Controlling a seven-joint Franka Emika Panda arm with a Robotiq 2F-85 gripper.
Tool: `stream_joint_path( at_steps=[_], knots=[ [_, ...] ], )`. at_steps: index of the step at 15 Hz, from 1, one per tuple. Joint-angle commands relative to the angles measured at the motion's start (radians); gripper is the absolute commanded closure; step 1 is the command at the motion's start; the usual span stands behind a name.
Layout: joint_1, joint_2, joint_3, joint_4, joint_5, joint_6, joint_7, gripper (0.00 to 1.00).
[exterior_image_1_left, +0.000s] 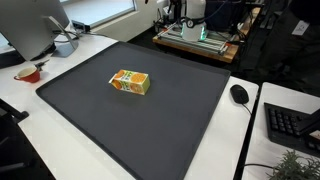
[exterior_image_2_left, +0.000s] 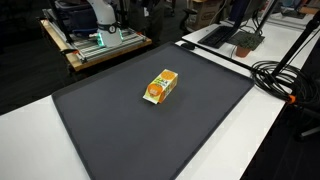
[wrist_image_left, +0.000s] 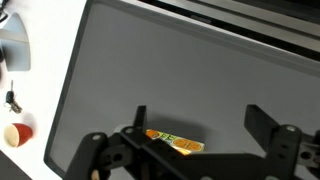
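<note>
An orange-and-yellow juice carton (exterior_image_1_left: 130, 83) lies on its side near the middle of a dark grey mat (exterior_image_1_left: 150, 125); both show in both exterior views, the carton (exterior_image_2_left: 160, 87) on the mat (exterior_image_2_left: 140, 135). In the wrist view the carton (wrist_image_left: 175, 142) lies on the mat (wrist_image_left: 180, 60), low in the frame and partly hidden by the gripper body. My gripper (wrist_image_left: 199, 112) is open and empty, above the mat, with the carton nearer its left finger. The lower part of the arm shows in both exterior views.
A black mouse (exterior_image_1_left: 239, 94) and a keyboard (exterior_image_1_left: 290, 125) lie on the white table beside the mat. A red cup (exterior_image_1_left: 28, 73) also shows in the wrist view (wrist_image_left: 18, 133). A monitor (exterior_image_1_left: 35, 25) stands near it. Black cables (exterior_image_2_left: 285, 75) run along one side. A wooden cart (exterior_image_2_left: 95, 45) stands behind.
</note>
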Motion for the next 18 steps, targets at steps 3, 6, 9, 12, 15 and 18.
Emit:
stream_joint_path(
  at_steps=[3,6,9,12,15,18],
  knots=[
    [0.066,0.221,0.043,0.073,-0.184,-0.037,-0.024,0.0],
    [0.109,0.326,0.052,0.11,-0.268,-0.053,-0.054,0.0],
    [0.156,0.416,0.061,0.143,-0.348,-0.084,-0.082,0.0],
    [0.167,0.407,0.053,0.122,-0.337,-0.065,-0.068,0.0],
    [0.177,0.433,0.057,0.142,-0.349,-0.078,-0.075,0.0],
    [0.193,0.49,0.063,0.179,-0.388,-0.104,-0.082,0.0]
  ],
)
